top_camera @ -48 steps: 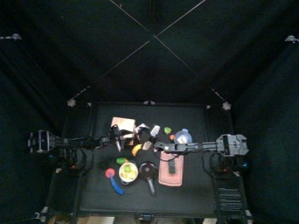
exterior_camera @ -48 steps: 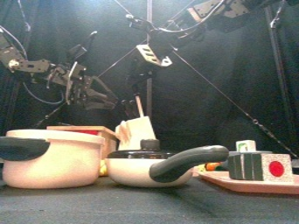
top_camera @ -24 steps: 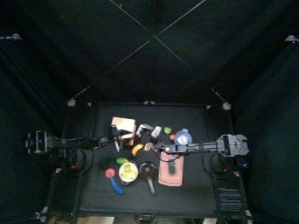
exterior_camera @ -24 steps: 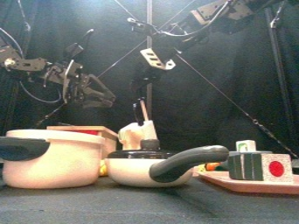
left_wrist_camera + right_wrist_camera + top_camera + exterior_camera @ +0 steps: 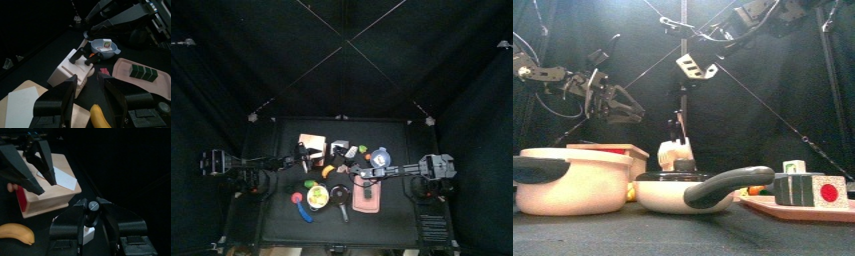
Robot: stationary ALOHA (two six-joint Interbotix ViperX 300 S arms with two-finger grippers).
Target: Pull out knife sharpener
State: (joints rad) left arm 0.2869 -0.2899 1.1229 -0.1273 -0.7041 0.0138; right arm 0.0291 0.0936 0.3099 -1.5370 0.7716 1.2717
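Note:
The knife block [image 5: 75, 67] is a small light-grey block with dark parts, and it sits just off the tan box with a red edge [image 5: 48, 184]. My right gripper [image 5: 90, 212] is shut on the dark handle of a tool in the knife block. In the front view the knife block is behind the pan, clear of the tan box [image 5: 609, 151]. My left gripper [image 5: 99, 98] is open and empty, hovering over the near side of the tan box [image 5: 20, 105]. From above, the knife block lies right of the box [image 5: 311, 141].
A cream pot [image 5: 573, 180] and a pan with a dark handle [image 5: 687, 190] stand at the front. A pink tray [image 5: 137, 72] holds a green block. A blue bowl [image 5: 103, 46] and a banana [image 5: 100, 117] lie close to the knife block.
The right gripper has drawn the tool a little to the right, away from the tan box. The left gripper stays open near the box.

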